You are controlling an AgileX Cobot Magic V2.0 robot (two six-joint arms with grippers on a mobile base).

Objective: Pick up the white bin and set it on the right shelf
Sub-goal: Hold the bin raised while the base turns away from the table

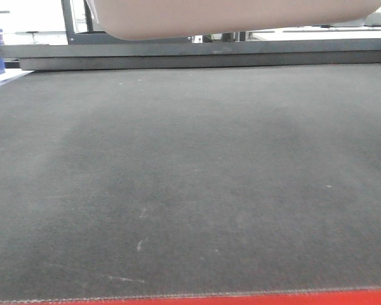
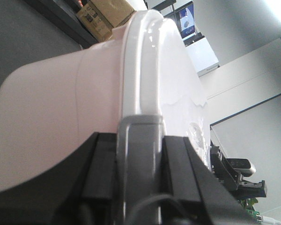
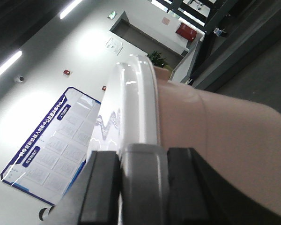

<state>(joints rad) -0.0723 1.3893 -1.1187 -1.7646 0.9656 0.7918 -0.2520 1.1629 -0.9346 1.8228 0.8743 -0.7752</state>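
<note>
Rounded pinkish-white translucent plastic bin (image 1: pixel 235 16), glossy-lidded, hung over matte dark grey mat (image 1: pixel 190 178), long axis crosswise; left claw (image 2: pixel 139 145) and right claw (image 3: pixel 144 157) clamped grey end handles (image 2: pixel 140 124).

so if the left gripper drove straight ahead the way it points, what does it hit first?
The white bin itself. The left gripper straddles the bin's grey handle, so pushing on would likely press into that end. Nothing nearer shows in the left wrist view.
</note>
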